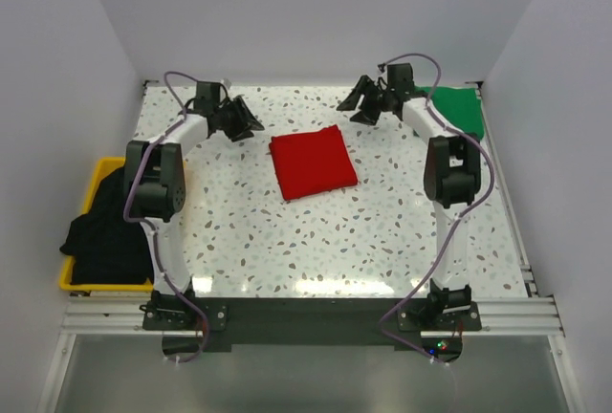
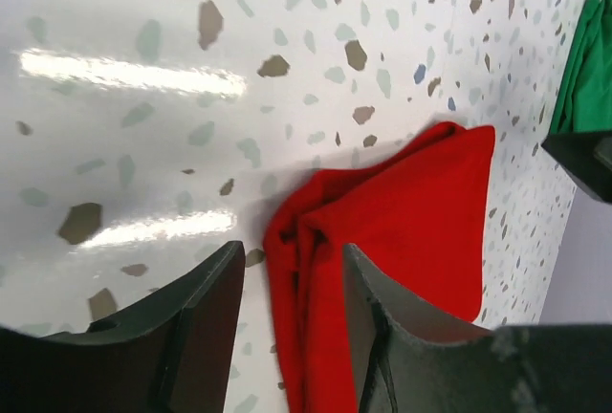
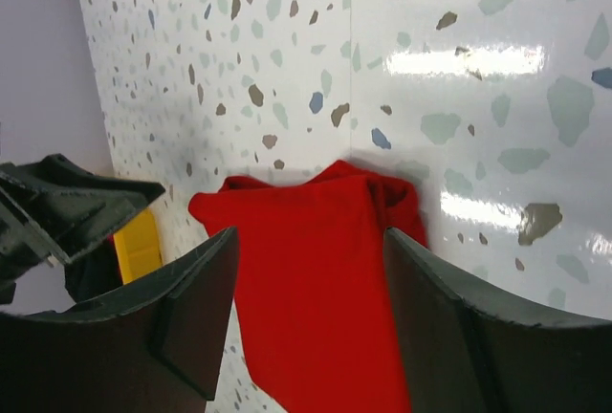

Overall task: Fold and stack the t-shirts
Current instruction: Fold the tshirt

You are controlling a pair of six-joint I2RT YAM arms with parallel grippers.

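A bright red t-shirt (image 1: 313,163) lies folded into a rough square in the middle of the speckled table. My left gripper (image 1: 251,126) hangs open just off its back left corner. In the left wrist view the red t-shirt's (image 2: 411,212) bunched edge shows between the spread fingers (image 2: 201,317), untouched. My right gripper (image 1: 349,104) is open beyond the back right corner. Its wrist view looks down on the red t-shirt (image 3: 316,279) between wide fingers (image 3: 435,308). A green t-shirt (image 1: 454,107) lies at the back right. A black t-shirt (image 1: 105,227) sits in a bin.
A yellow bin (image 1: 100,169) stands at the table's left edge and holds the black cloth. White walls close in the back and both sides. An aluminium rail (image 1: 521,241) runs along the right edge. Both arm bases are at the near edge.
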